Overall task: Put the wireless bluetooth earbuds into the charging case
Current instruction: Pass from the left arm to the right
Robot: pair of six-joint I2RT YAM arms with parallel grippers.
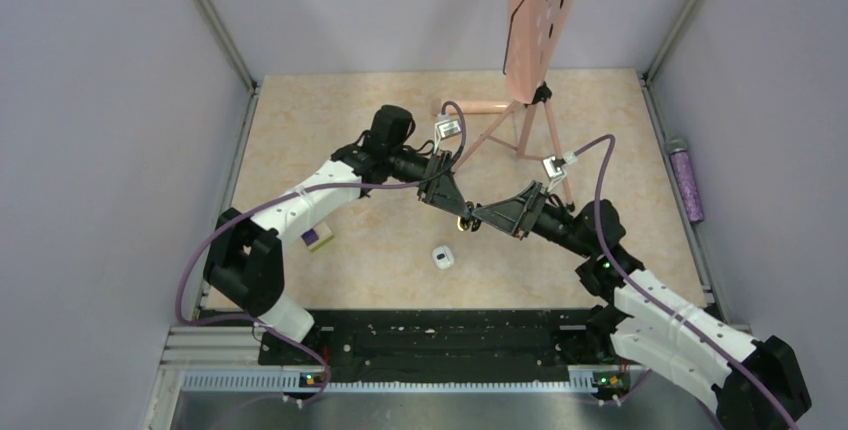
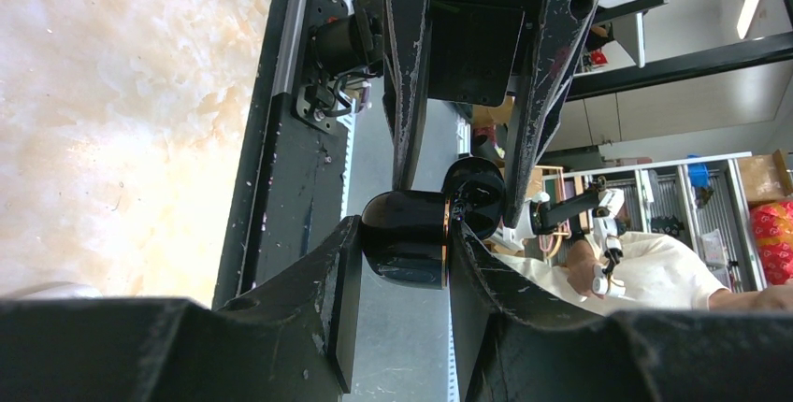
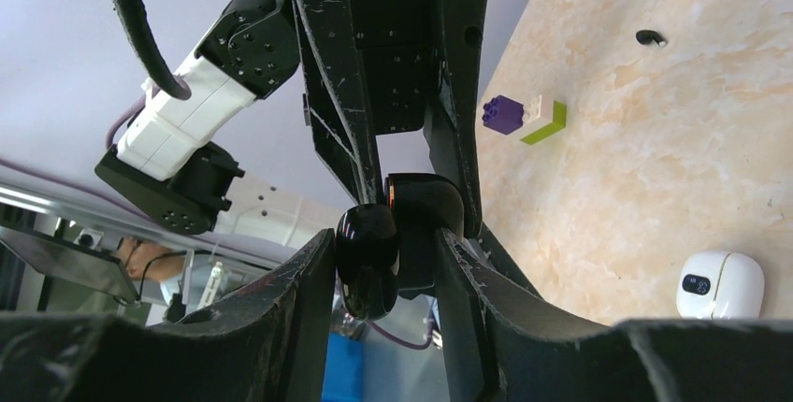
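Charging case (image 2: 411, 229): glossy black, aloft, held by the left gripper only.
Left gripper (image 2: 402, 248): narrow, clamped on one half.
Right gripper (image 3: 383, 248): narrow, part open around the other half.
Earbuds (image 3: 651, 37): loose on the table (image 3: 655, 168), well apart from the case.
Handling: tiny, light, slick, so likely a gentle pinch across the stubby body.

Glossy black case (image 3: 383, 243), black earbuds (image 3: 650, 37), purple-white-lime block (image 3: 524, 117), white pod (image 3: 720, 285), marbled beige table (image 3: 645, 196)

The left arm (image 1: 312, 188) and the right arm (image 1: 668, 322) are clad in white shells joined by black housings. A purple cable (image 1: 192, 265) is looped along each and ended in a white labelled plug (image 1: 449, 128). The matte black fingers (image 2: 313, 280) of the left gripper (image 2: 404, 234) and the right gripper (image 3: 385, 252) are marked by pale scratches.
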